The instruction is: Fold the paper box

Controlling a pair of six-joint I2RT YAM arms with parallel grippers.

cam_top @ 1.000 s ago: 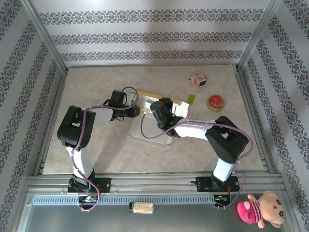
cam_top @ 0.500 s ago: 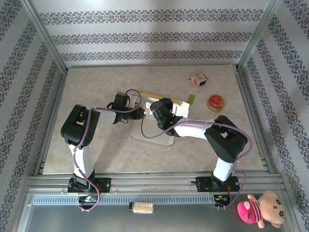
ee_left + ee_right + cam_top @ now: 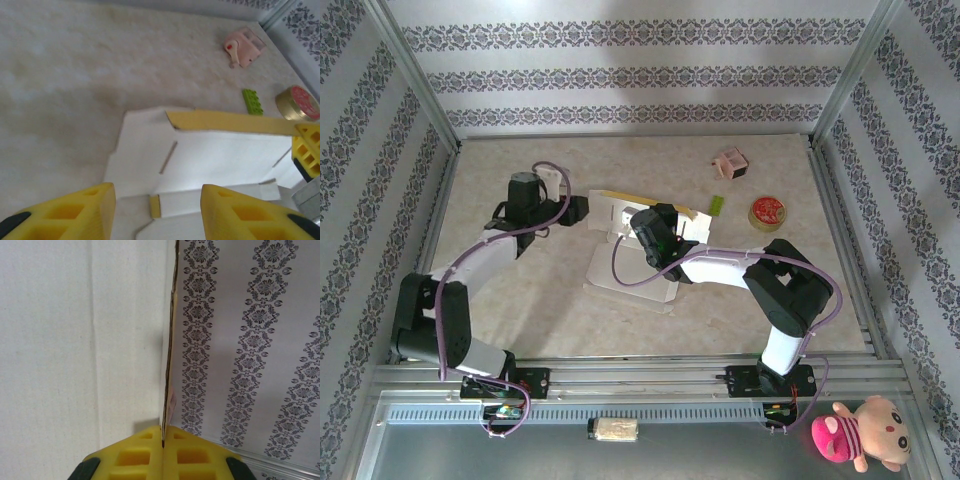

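In right claw [image 3: 163,441], paper box [image 3: 75,340] edge.

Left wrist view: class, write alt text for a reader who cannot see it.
A white paper box blank lies on a beige table, one long yellow flap raised along its far edge. The left gripper hangs over its near side, jaws apart and empty. Far right lie a pink toy, a green brick and a round red-topped tin.

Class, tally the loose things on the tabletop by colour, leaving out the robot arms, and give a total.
White and yellow: 1, the paper box
Pink: 1, the small pink item
Green: 1, the green brick
Red and gold: 1, the round tin
Total: 4
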